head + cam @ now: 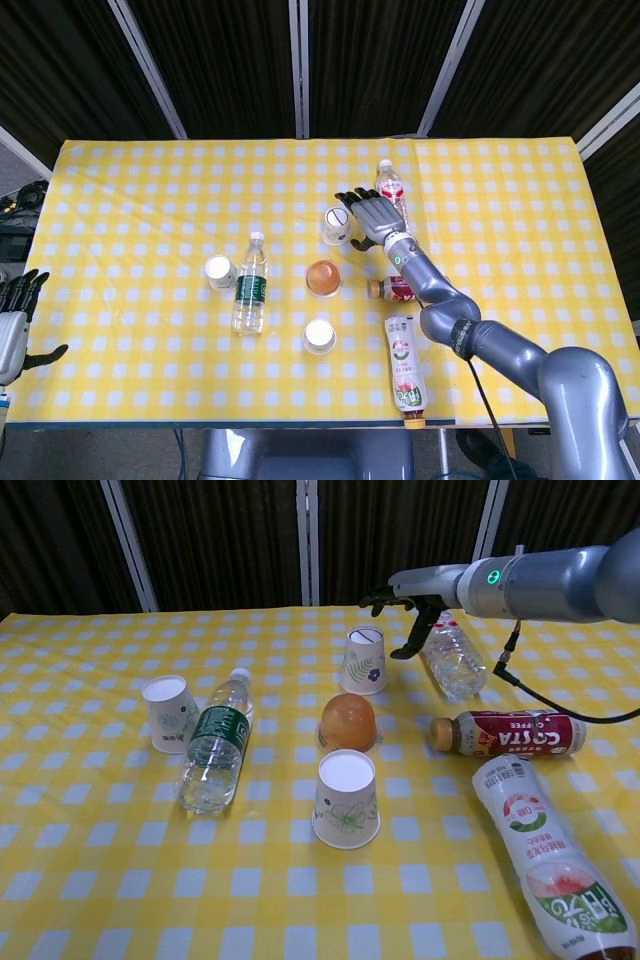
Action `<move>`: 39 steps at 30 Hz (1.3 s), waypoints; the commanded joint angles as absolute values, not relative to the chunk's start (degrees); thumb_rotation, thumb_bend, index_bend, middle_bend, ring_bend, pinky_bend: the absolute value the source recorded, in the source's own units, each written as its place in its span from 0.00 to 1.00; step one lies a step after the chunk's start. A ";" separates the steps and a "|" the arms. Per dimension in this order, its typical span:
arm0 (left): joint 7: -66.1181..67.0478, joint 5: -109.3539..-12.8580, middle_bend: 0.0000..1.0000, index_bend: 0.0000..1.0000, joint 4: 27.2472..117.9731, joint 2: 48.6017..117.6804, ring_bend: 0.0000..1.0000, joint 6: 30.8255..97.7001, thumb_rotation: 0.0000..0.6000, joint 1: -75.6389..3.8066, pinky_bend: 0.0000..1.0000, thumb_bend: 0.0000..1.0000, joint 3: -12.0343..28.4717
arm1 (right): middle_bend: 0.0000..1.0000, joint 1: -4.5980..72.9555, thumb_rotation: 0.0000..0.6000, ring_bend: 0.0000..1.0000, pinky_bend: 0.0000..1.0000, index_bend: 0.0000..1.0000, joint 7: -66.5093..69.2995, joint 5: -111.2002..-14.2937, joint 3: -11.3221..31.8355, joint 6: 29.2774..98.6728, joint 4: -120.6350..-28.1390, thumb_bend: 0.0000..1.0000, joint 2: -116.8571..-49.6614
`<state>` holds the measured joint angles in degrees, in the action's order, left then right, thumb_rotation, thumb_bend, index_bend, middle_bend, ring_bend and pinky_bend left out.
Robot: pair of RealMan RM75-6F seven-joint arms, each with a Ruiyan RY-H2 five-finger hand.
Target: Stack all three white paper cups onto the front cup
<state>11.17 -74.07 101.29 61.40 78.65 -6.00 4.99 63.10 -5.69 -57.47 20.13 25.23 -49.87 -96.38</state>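
Head view
Surface (130,180): yellow and white check cloth
Right hand (366,215): fingers spread and holding nothing, above the surface just right of the back cup, its arm running back toward the front right corner
Left hand (12,320): at the left edge, fingers apart, holding nothing
Back cup (337,224): upside down, behind the orange thing
Front cup (319,336): upside down, nearest the front edge, apart from the rest
Left cup (219,271): upside down, just left of the green bottle
Green bottle (250,289): lying down, cap pointing to the back
Orange thing (323,277): round, between the back and front cups
Clear bottle (393,205): lying down, partly hidden by the right hand
Brown bottle (393,290): lying crosswise, mostly under the right arm
White bottle (403,368): lying near the front edge

Chest view
Right hand (403,593): released, thumb pointing down, near the back cup but not touching it
Back cup (363,661): leaf print, base up
Front cup (346,799): leaf print, base up, unstacked
Left cup (168,713): base up, beside the green bottle (213,745)
Orange thing (348,722): domed, just behind the front cup
Clear bottle (449,652): red label, right of the back cup
Brown bottle (510,732): reads COSTA
White bottle (546,860): front right
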 commanded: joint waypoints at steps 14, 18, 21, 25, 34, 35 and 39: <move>12.26 -71.61 0.00 0.00 100.14 62.24 0.00 77.71 1.00 -6.81 0.00 0.00 5.29 | 0.42 67.26 1.00 0.36 0.36 0.30 4.68 -62.66 20.30 26.73 -34.91 0.31 -107.50; 12.31 -71.73 0.00 0.00 100.30 62.23 0.00 78.07 1.00 -6.76 0.00 0.00 5.26 | 0.43 67.04 1.00 0.37 0.37 0.32 8.03 -65.08 20.10 28.77 -34.53 0.33 -107.79; 12.17 -71.89 0.00 0.00 100.43 62.16 0.00 78.16 1.00 -6.73 0.00 0.00 5.13 | 0.44 66.79 1.00 0.37 0.37 0.33 10.42 -66.55 19.95 29.73 -34.92 0.33 -107.25; 11.90 -72.21 0.00 0.00 100.59 62.03 0.00 78.11 1.00 -6.78 0.00 0.00 4.94 | 0.43 66.07 1.00 0.37 0.37 0.33 12.44 -68.71 19.56 31.82 -38.03 0.33 -104.80; 11.01 -73.76 0.00 0.00 101.31 61.49 0.00 78.35 1.00 -6.68 0.00 0.00 4.24 | 0.44 60.61 1.00 0.37 0.37 0.33 12.30 -73.19 18.11 39.40 -59.48 0.33 -91.36; 10.87 -74.04 0.00 0.00 101.42 61.40 0.00 78.36 1.00 -6.67 0.00 0.00 4.11 | 0.44 59.46 1.00 0.37 0.37 0.33 11.79 -73.51 17.71 40.11 -63.78 0.33 -88.80; 10.64 -74.68 0.00 0.00 101.57 61.21 0.00 78.24 1.00 -6.69 0.00 0.00 3.72 | 0.43 56.10 1.00 0.37 0.37 0.33 10.29 -75.12 15.65 41.78 -75.97 0.34 -81.46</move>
<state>10.69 -74.60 101.53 61.25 78.28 -6.67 3.78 60.15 11.76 -72.98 17.73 38.95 -65.10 -89.38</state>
